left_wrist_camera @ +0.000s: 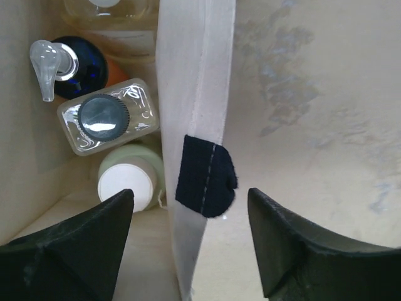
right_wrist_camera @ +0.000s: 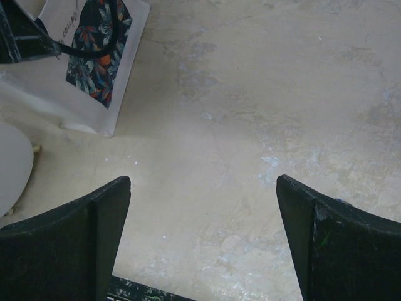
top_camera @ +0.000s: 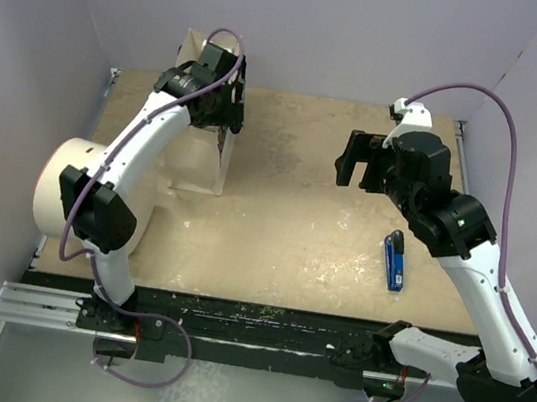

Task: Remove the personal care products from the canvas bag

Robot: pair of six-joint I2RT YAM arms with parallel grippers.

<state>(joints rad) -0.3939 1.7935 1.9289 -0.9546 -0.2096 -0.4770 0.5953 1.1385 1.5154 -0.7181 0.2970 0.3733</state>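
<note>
Left wrist view: left hand [left_wrist_camera: 188, 194] spread wide — one finger inside the canvas bag [left_wrist_camera: 197, 75], one outside, its wall between.
Bottles: black-capped bottle [left_wrist_camera: 103, 119], olive-green bottle [left_wrist_camera: 128, 179], dark-blue pump bottle [left_wrist_camera: 84, 59] upright in bag, caps up.
Around: white cylinder [top_camera: 54, 179] beside bag; blue tool [top_camera: 394, 262] on table [top_camera: 298, 206].
Right hand [right_wrist_camera: 203, 188]: wide, empty.

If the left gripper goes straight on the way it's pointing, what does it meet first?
Probably the canvas bag: its side wall runs between the open jaws of the left gripper, black strap patch nearest. Depth is unclear.
</note>
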